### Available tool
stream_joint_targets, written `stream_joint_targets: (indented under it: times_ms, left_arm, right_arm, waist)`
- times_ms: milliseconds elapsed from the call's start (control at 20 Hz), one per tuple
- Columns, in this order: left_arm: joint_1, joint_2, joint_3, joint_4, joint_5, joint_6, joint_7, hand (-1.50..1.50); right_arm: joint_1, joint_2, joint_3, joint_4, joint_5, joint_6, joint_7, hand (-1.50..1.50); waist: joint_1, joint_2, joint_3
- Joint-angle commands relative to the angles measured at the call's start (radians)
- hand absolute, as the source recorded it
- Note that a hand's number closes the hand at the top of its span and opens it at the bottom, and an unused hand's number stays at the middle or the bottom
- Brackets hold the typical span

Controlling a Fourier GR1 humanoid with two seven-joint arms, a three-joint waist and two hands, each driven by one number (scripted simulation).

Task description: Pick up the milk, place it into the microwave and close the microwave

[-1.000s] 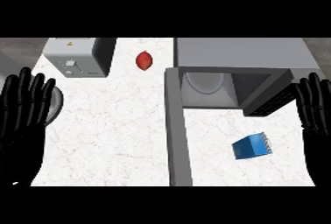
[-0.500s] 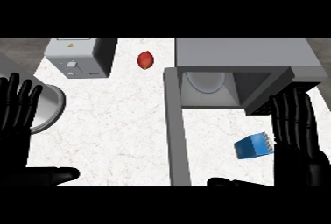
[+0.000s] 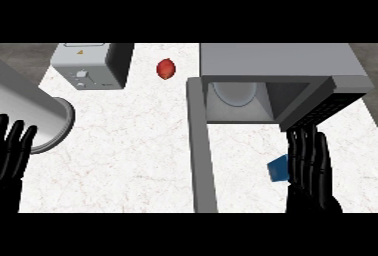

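The milk [image 3: 277, 167] is a small blue carton lying on the white counter [image 3: 133, 150] in front of the microwave [image 3: 280, 62]. My right hand [image 3: 310, 165] hangs over the carton's right side with straight fingers pointing at the microwave, and it hides part of the carton. The microwave's opening shows a round glass plate [image 3: 235, 92] inside. Its door [image 3: 199, 150] stands swung open, a long grey strip reaching toward me at the left of the opening. At the view's left edge my left hand [image 3: 15, 150] rests open, fingers up.
A grey toaster [image 3: 88, 65] stands at the back left, with a red fruit-like object [image 3: 166, 68] to its right. A large grey cylinder [image 3: 37, 117] lies at the left edge just above my left hand. The microwave's dark control panel [image 3: 321, 107] juts out above my right hand.
My right hand has moved left and now covers the milk carton's right side. The left hand has slid further toward the left edge. The carton has not moved.
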Motion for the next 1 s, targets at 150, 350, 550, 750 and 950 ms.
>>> stream_joint_targets:
  times_ms: [150,350,550,750,950]
  left_arm:
    - [0.118,-0.042,-0.016,-0.012,-0.014,-0.046,-0.084,-1.5]
    - [0.159,-0.029,0.004,-0.085,0.018,-0.06,-0.038,-1.5]
    - [0.265,-0.057,0.005,-0.092,0.014,-0.125,-0.145,-1.5]
    - [0.285,-0.075,-0.011,-0.101,0.0,-0.138,-0.142,-1.5]
    - [0.312,-0.088,0.001,-0.048,-0.035,-0.181,-0.216,-1.5]
  right_arm:
    - [0.058,0.002,0.003,0.053,0.103,-0.13,-0.049,-1.5]
    - [0.101,-0.031,-0.062,0.082,0.082,-0.171,-0.111,-1.5]
    - [0.021,0.002,-0.104,0.159,0.107,-0.203,-0.075,-1.5]
    - [0.017,-0.032,-0.18,0.235,-0.013,-0.176,-0.179,-1.5]
    - [-0.032,-0.002,-0.207,0.266,-0.001,-0.184,-0.128,-1.5]
  waist:
    - [-0.001,0.0,0.0]
    - [-0.001,0.0,0.001]
    - [0.004,0.001,0.0]
    - [0.003,0.001,0.001]
    - [0.004,0.001,0.0]
